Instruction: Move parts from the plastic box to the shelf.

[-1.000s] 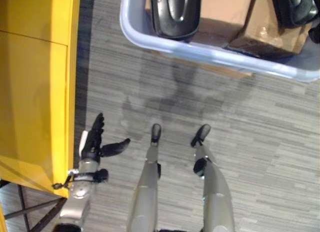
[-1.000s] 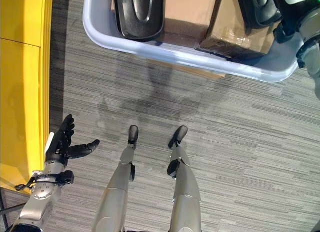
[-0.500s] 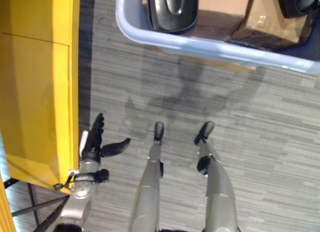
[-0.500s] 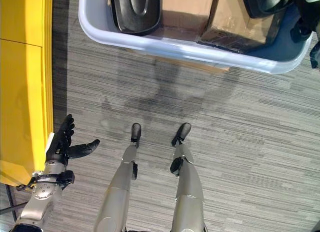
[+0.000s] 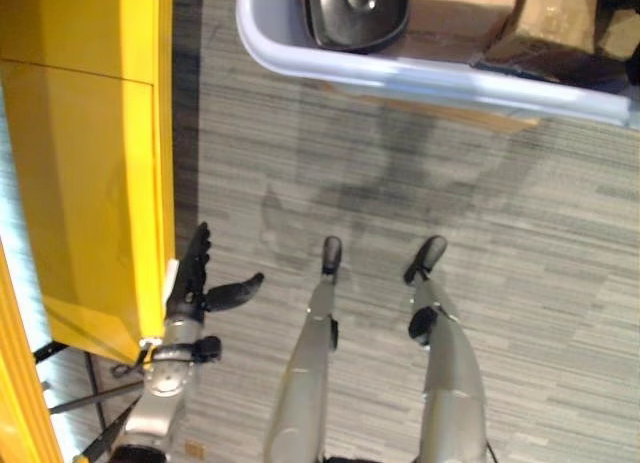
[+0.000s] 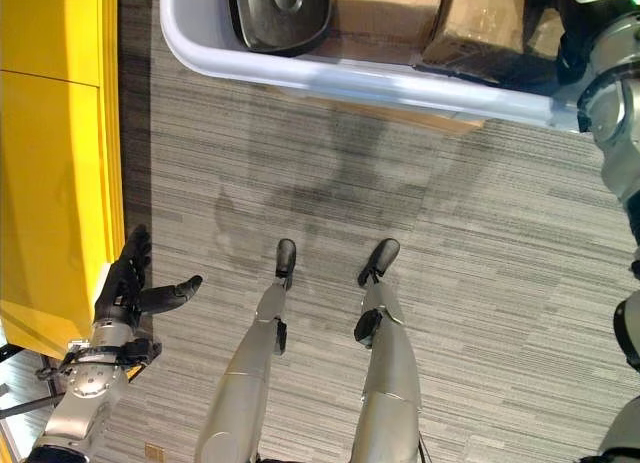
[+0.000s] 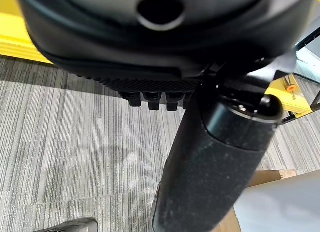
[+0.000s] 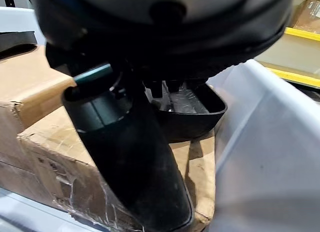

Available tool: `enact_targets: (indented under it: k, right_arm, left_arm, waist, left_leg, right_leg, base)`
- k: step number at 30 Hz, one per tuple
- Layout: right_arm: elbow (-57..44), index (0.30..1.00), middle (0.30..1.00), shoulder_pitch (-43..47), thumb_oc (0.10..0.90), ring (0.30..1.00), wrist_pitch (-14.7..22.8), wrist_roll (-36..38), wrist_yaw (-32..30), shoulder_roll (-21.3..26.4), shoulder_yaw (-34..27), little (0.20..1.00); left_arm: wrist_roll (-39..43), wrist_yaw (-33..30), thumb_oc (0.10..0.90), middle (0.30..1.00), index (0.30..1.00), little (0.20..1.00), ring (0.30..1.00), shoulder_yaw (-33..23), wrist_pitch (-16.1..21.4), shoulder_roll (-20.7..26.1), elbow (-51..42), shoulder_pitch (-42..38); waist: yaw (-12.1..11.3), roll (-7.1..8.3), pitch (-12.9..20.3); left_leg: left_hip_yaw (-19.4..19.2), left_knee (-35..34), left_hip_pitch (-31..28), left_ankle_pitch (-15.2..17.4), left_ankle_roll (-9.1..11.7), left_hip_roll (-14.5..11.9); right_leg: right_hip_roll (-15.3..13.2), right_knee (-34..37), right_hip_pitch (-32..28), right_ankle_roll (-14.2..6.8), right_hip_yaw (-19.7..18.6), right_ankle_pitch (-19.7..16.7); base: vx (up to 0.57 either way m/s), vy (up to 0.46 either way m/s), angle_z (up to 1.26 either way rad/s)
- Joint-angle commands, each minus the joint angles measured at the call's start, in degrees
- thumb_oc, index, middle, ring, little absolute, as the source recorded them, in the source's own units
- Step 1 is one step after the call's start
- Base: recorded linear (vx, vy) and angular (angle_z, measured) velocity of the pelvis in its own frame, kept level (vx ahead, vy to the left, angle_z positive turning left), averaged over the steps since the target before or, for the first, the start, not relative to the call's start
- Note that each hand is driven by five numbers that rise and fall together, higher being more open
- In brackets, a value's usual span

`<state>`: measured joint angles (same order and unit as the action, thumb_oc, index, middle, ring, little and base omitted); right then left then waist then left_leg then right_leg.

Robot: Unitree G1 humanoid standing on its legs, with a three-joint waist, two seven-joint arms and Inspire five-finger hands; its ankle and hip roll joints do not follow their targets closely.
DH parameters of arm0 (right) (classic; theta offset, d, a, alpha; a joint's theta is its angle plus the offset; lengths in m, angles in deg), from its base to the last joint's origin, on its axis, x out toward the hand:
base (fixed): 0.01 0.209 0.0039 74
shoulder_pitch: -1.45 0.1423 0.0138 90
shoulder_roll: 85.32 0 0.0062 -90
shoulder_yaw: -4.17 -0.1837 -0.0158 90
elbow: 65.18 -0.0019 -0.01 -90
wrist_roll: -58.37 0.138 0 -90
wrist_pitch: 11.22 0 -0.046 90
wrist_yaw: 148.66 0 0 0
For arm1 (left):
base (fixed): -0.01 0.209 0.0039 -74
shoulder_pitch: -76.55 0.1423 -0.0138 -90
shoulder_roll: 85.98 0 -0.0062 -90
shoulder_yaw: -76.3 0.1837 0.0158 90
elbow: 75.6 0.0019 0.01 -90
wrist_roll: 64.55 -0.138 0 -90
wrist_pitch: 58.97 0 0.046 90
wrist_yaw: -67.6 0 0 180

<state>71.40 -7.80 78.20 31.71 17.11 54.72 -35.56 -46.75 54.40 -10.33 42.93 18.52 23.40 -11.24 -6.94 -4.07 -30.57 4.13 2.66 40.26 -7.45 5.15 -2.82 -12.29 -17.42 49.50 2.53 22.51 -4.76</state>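
The left hand [image 5: 198, 288] hangs at the lower left of the left eye view with its fingers straight and its thumb spread to the side, holding nothing, just beside the edge of the yellow shelf [image 5: 95, 153] that fills the left side of the frame. Grey striped carpet floor [image 5: 400, 203] lies beneath it.

The right hand [image 8: 135, 157] shows in its own wrist view, reaching over the plastic box [image 6: 300, 75], with its thumb extended above a brown cardboard carton [image 8: 35, 122]; its fingers are open. Just past it a black moulded part [image 8: 192, 109] rests on the carton, near the box's pale wall [image 8: 260, 152].

The plastic box runs across the upper edge of both eye views. Inside it, at the upper middle, lies another black part [image 6: 280, 13], beside the cartons.
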Motion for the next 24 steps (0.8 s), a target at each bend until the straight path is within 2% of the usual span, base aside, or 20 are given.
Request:
enact_targets:
  k: [1, 2, 14, 24]
  right_arm:
    - [-3.1, 0.300, 0.300, 1.9, 0.400, 0.300, -0.4, 2.0, -3.4, 3.0, -0.5, 0.300]
    - [-4.3, 0.300, 0.300, 0.2, 0.400, 0.300, -0.2, 3.0, -3.5, 2.8, -2.3, 0.300]
    - [-8.7, 0.300, 0.300, -7.1, 0.400, 0.300, -0.1, 2.1, -2.7, 1.9, -7.6, 0.300]
    - [-12.3, 0.300, 0.300, -13.6, 0.400, 0.300, 0.5, 1.6, -1.4, 1.1, -12.5, 0.300]
  left_arm:
    - [2.1, -2.3, 0.900, 1.000, 1.000, 1.000, 1.000, -1.0, 3.4, 1.6, -3.3, 2.3]
    - [2.2, -2.3, 0.900, 1.000, 1.000, 1.000, 1.000, -1.2, 3.4, 1.6, -3.5, 2.5]
    - [2.0, -2.1, 0.900, 1.000, 1.000, 1.000, 1.000, -1.9, 3.2, 1.7, -3.7, 2.5]
    - [1.7, -0.7, 0.900, 1.000, 1.000, 1.000, 1.000, -2.2, 2.4, 2.0, -3.3, 2.2]
  waist:
    - [0.2, 0.70, 0.8]
    - [0.4, 0.79, 0.8]
    - [0.5, 2.04, 0.8]
    - [1.1, 3.72, 0.8]
  left_leg:
    - [0.2, 1.9, -12.3, 4.3, 1.5, -4.7]
    - [0.3, 1.7, -12.5, 4.4, 1.5, -4.7]
    - [0.5, 1.4, -14.3, 4.7, 1.4, -4.6]
    - [0.3, 1.8, -18.1, 5.3, 1.2, -3.7]
  right_leg:
    - [-1.7, -3.2, -0.5, -10.4, -3.2, 1.9]
    - [-1.8, -3.3, -0.6, -10.5, -3.1, 1.8]
    - [-1.4, -2.3, -3.0, -10.6, -2.6, 1.4]
    - [-1.0, 0.5, -8.6, -10.8, -2.6, -0.3]
  base:
    - [0.00, 0.000, 0.00]
    - [0.00, 0.000, 0.00]
    - [0.00, 0.005, 0.02]
    - [-0.02, 0.015, 0.02]
